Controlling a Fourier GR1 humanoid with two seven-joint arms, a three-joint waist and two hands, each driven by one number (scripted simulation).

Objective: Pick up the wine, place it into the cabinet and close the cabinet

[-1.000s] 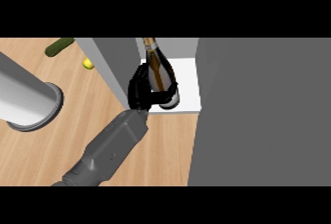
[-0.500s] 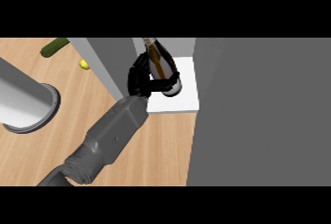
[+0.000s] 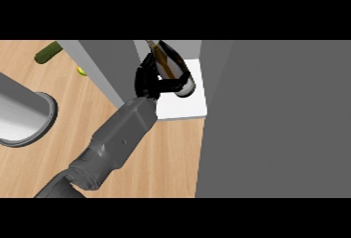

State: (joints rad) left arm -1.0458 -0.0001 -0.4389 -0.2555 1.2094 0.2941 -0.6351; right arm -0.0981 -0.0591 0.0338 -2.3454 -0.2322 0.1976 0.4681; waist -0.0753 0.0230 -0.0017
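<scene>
Wine (image 3: 168,62) is gripped by curled fingers (image 3: 171,83) of the left hand (image 3: 147,81), its base resting on the white cabinet shelf (image 3: 182,109) toward 12 o'clock. Since a second ago it has been carried deeper inside, so placing seems nearly done. Cabinet walls crowd both sides; open tabletop (image 3: 158,158) lies toward 6 o'clock for withdrawal.

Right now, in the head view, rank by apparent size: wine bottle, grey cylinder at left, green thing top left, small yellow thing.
1. Grey cylinder, cut by the edge, likely nearer the camera
2. Wine bottle, partly hidden by the hand
3. Green thing
4. Yellow thing, partly hidden
</scene>
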